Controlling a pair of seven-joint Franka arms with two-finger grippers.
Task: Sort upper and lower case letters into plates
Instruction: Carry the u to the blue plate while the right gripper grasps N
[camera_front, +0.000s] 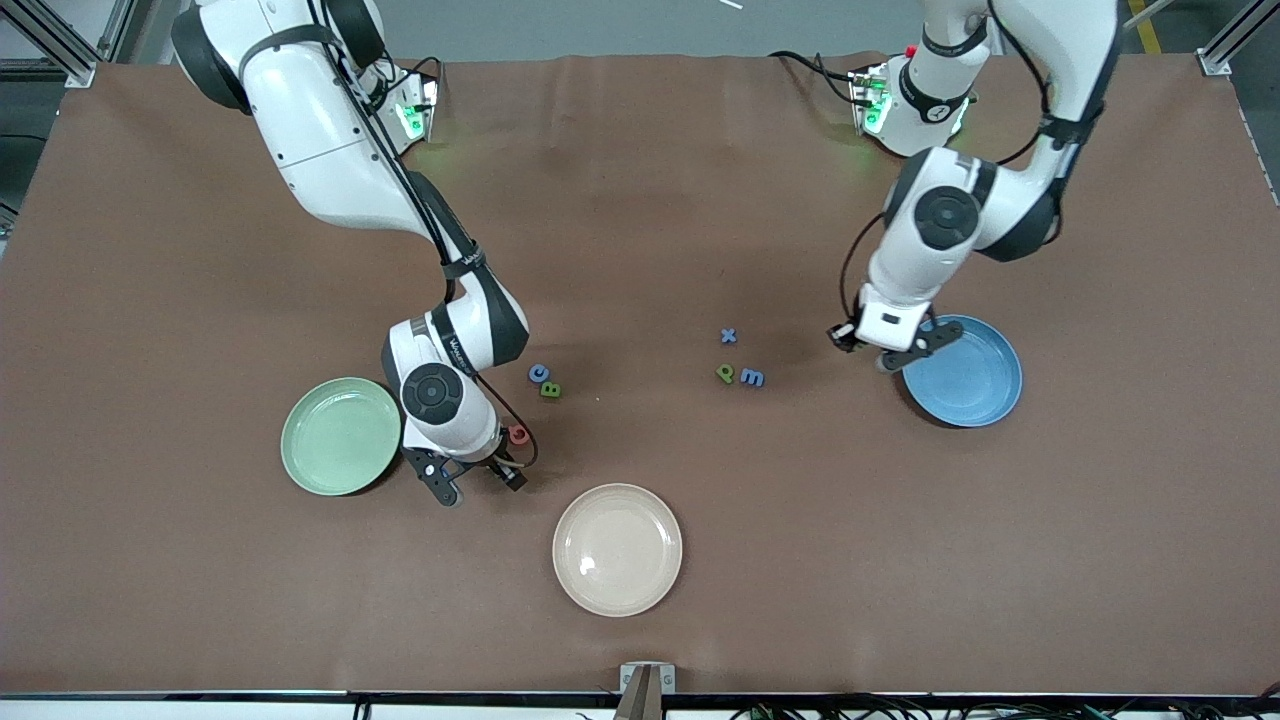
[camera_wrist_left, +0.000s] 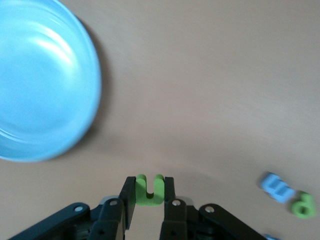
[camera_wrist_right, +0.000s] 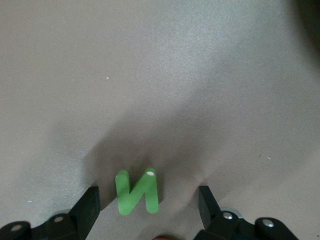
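Letters x, m, green N.

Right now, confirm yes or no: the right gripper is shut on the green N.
No. The right gripper is open, its fingers standing apart on either side of the green N, which lies untouched on the table.

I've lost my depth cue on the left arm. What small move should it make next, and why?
Probably carry the left claw sideways until it is over the blue plate, then release. It is shut on a green letter u, still above bare table beside the plate's rim.
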